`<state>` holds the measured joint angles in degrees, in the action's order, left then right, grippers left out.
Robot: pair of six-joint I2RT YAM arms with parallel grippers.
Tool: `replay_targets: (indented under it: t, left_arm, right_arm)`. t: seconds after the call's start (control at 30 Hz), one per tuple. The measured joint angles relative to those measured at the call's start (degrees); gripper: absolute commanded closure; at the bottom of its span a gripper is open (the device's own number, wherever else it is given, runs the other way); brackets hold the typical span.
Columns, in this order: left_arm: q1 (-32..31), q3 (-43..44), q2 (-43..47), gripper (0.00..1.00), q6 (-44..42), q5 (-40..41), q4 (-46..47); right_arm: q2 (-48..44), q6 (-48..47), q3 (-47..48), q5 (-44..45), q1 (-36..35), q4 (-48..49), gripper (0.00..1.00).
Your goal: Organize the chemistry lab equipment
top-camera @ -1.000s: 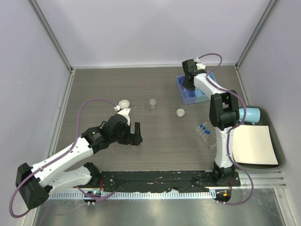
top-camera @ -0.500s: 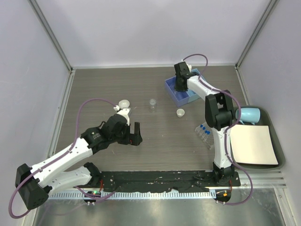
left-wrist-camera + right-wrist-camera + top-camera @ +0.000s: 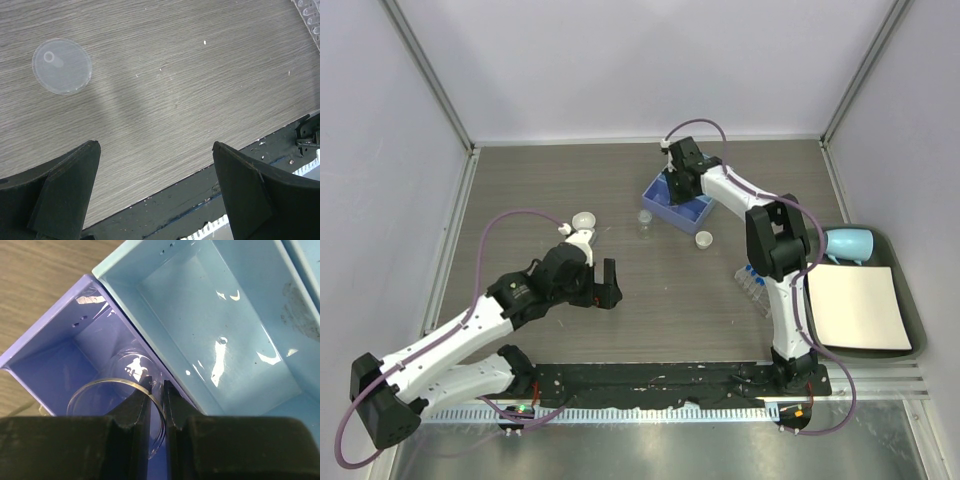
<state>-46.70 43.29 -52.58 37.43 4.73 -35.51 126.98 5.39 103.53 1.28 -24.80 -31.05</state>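
Observation:
The blue three-compartment tray (image 3: 682, 203) lies tilted at mid-back. My right gripper (image 3: 674, 180) reaches into its darker end compartment (image 3: 55, 365) and is shut on the rim of a tiny clear beaker (image 3: 120, 405) there, beside the divider. Another clear beaker (image 3: 644, 221) stands left of the tray. One small white dish (image 3: 583, 220) lies at the left, another (image 3: 704, 239) in front of the tray. The clear tube rack (image 3: 757, 285) holds blue-capped tubes. My left gripper (image 3: 605, 283) is open and empty above bare table. In the left wrist view (image 3: 155, 145) a clear dish (image 3: 61, 66) lies ahead.
A dark green tray (image 3: 912, 340) with a white sheet (image 3: 860, 305) and a pale blue mug (image 3: 848, 243) sits at the right edge. The black base rail (image 3: 660, 380) runs along the front. Metal frame posts stand at the back corners.
My right gripper has swept left from the back right, and the blue tray has slid and turned with it toward the middle. The left arm has barely moved.

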Motion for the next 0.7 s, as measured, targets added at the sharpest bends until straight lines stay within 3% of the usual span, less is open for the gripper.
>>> replay_targets:
  t: [0.3,0.7]
  left_arm:
    - [0.0,0.0,0.9,0.00,0.1,0.0,-0.1]
    - [0.0,-0.2,1.0,0.00,0.2,-0.1,-0.1]
  right_arm:
    - [-0.9,-0.1,-0.3,-0.1,-1.7,-3.4,0.99]
    - [-0.9,18.2,-0.2,6.4,-3.3,-4.5,0.99]
